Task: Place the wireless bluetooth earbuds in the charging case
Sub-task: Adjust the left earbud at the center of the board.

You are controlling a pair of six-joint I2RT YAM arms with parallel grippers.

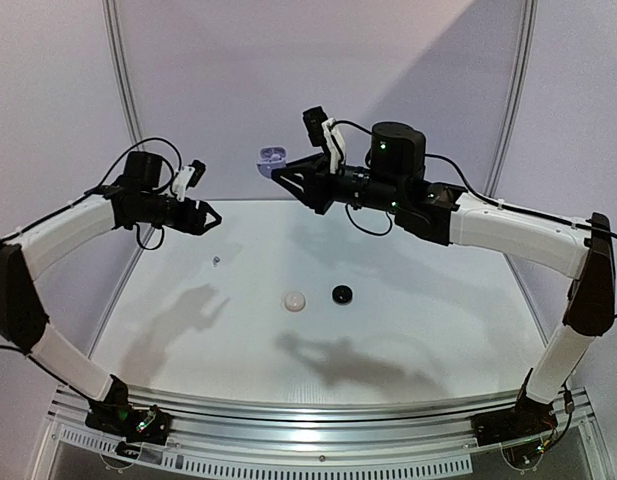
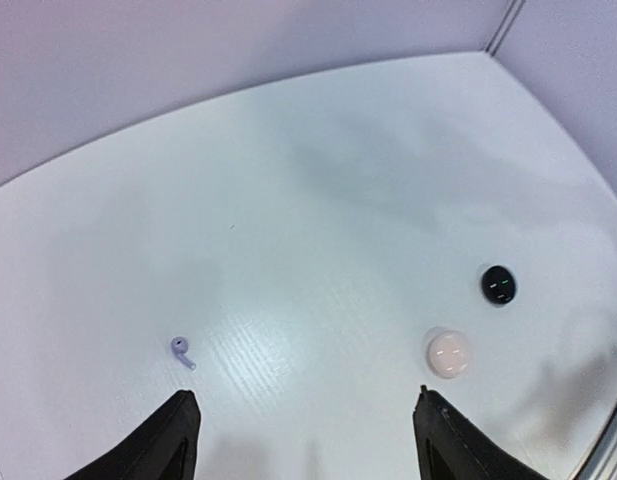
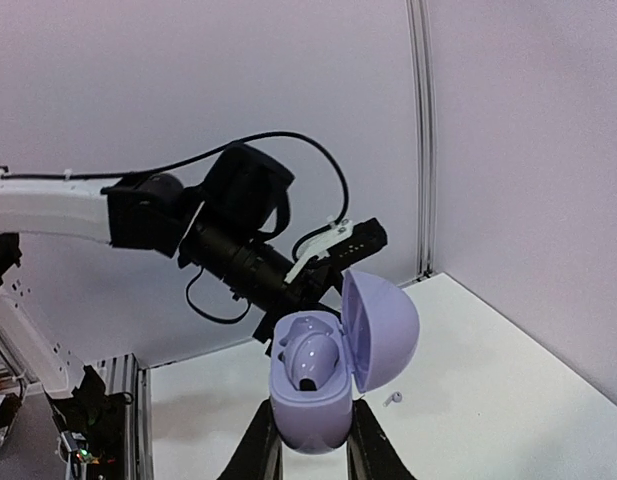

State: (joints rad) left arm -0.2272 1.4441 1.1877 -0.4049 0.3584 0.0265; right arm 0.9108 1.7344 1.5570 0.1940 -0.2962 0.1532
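Up high, the right gripper (image 3: 310, 442) is clamped on the open lavender case (image 3: 313, 395). Down below, the loose earbud (image 2: 182, 350) lies just ahead of the left gripper (image 2: 306, 400), whose fingers are spread apart.

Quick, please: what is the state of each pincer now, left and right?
Left pincer: open, holding nothing.
Right pincer: closed on the lavender charging case.

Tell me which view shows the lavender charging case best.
Right wrist: the lavender case fills the centre, lid open, a bud apparently seated inside, clamped by the right gripper. Top external shows the case small, held aloft. Left wrist misses it.
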